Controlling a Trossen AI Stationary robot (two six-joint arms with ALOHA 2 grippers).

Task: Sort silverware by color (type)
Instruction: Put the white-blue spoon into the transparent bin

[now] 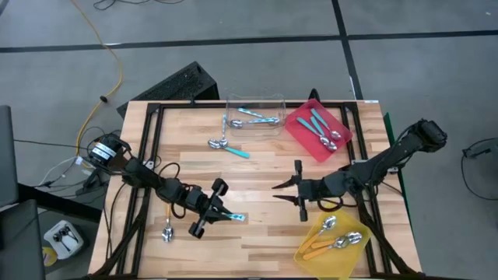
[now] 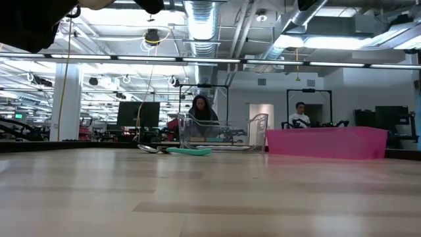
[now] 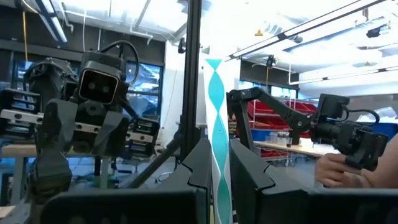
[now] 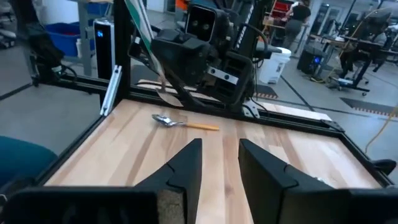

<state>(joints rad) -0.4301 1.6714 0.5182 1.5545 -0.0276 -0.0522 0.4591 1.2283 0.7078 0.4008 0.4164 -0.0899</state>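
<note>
Your left gripper (image 1: 226,215) is clamped on a teal-handled spoon (image 3: 217,124), lifted near the table's front-left. Done so far: teal spoons in the red tray (image 1: 300,134) and clear tray (image 1: 278,99), orange ones in the yellow tray (image 1: 313,257). Left: an orange spoon (image 4: 180,123) front-left, two by the clear tray. Right gripper (image 1: 291,190) is mid-table, fingers apart, w/ nothing held.

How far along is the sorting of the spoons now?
Mostly done: spoons already lie in the yellow tray, the red tray and the clear tray. The left gripper holds a teal spoon. Left: an orange-handled spoon and spoons beside the clear tray. The right gripper waits open.
</note>
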